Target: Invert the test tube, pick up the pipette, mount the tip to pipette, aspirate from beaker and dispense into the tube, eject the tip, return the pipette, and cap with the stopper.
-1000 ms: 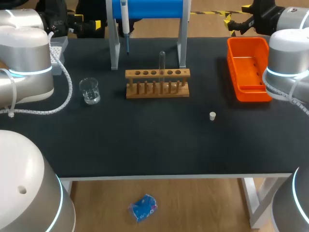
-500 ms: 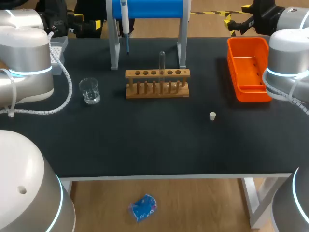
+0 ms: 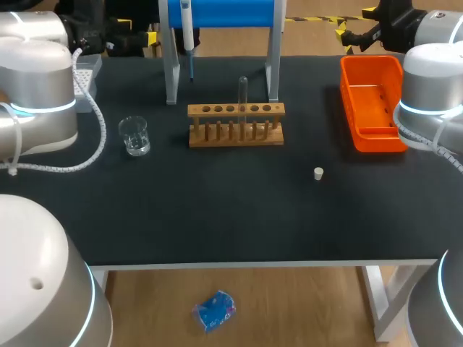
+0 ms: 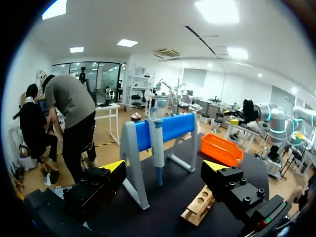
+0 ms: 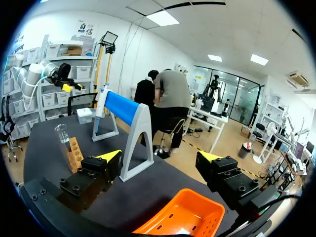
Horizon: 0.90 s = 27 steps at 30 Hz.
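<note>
A clear test tube point(image 3: 243, 92) stands upright in the wooden rack point(image 3: 236, 124) at mid-table; the right wrist view shows the tube point(image 5: 62, 133) and rack point(image 5: 75, 150) too. The pipette point(image 3: 187, 27) hangs on the blue stand point(image 3: 224, 14) behind the rack, and lies straight ahead of my left gripper point(image 4: 165, 168), which is open and empty. A glass beaker point(image 3: 134, 136) sits left of the rack. The small white stopper point(image 3: 318, 173) lies to the front right. My right gripper point(image 5: 159, 157) is open and empty, above the orange bin point(image 5: 182, 217).
The orange bin point(image 3: 371, 101) stands at the back right of the black table point(image 3: 217, 217). A grey tip box point(image 3: 85, 76) sits at the back left, partly hidden by my left arm. Both grippers hover at the table's back corners.
My left arm has shifted slightly at the back left. Everything on the table and the right arm stays as before.
</note>
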Available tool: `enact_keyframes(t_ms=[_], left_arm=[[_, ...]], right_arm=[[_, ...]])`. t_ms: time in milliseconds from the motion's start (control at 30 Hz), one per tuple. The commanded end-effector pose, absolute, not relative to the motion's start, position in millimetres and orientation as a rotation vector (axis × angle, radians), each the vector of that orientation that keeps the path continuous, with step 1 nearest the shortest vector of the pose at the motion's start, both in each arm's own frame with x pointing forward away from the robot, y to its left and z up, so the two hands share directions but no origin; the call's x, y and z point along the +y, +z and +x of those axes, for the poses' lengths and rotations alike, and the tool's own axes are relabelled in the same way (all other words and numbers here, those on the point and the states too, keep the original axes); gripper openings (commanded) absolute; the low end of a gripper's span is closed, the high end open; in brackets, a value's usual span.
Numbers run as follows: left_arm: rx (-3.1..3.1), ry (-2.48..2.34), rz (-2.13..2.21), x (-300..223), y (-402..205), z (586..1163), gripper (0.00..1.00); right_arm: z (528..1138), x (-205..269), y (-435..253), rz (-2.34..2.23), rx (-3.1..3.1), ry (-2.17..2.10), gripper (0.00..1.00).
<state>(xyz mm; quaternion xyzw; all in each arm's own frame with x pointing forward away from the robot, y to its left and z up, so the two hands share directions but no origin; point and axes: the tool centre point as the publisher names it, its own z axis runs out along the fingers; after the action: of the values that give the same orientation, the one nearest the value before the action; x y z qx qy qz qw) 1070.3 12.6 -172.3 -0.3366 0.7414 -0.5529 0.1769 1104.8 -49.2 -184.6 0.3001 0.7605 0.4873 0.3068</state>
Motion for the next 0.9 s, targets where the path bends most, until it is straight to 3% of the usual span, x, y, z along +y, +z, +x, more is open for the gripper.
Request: enact_keyframes(t_ms=[33, 200, 900], left_arm=[[2.147, -1.577, -0.874, 17, -166, 1045, 1.00], [2.244, -1.552, -0.759, 7, -166, 1014, 1.00], [2.240, -1.557, -0.748, 7, -166, 1015, 1.00]], right_arm=[[1105, -50, -185, 0.792, 2.012, 1.292, 1.00], [1105, -50, -185, 0.792, 2.012, 1.292, 1.00], [1105, -50, -185, 0.792, 2.012, 1.292, 1.00]])
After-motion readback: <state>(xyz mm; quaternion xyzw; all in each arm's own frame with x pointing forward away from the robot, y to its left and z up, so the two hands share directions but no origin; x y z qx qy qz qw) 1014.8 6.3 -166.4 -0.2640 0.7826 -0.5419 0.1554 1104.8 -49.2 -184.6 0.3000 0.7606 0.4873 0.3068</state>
